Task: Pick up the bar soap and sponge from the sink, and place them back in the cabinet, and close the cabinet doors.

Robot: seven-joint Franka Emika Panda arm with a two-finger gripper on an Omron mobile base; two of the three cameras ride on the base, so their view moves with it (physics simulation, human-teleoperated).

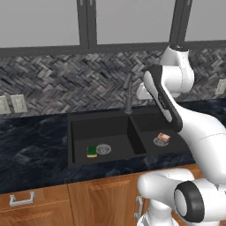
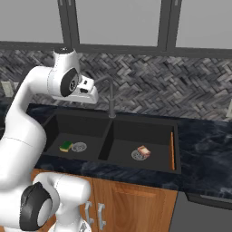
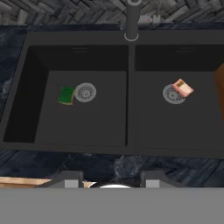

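Soap (image 3: 183, 88) lies in the right basin of the black sink (image 3: 130, 148), resting partly on the edge of that basin's round silver drain (image 3: 173, 95). Over in the left basin the sponge (image 3: 66, 95), green side up, sits just beside the other drain (image 3: 85, 92), on its left. A dark faucet (image 3: 132, 19) stands at the back, above the divider between the basins. The white arm (image 2: 31, 122) holds its gripper (image 3: 112, 178) high over the front rim of the sink, looking down into both basins, with its two fingertips (image 3: 68, 179) set well apart and nothing between them. Dark marbled counter (image 1: 31, 145) surrounds the sink, with herringbone tile (image 2: 181, 93) behind.
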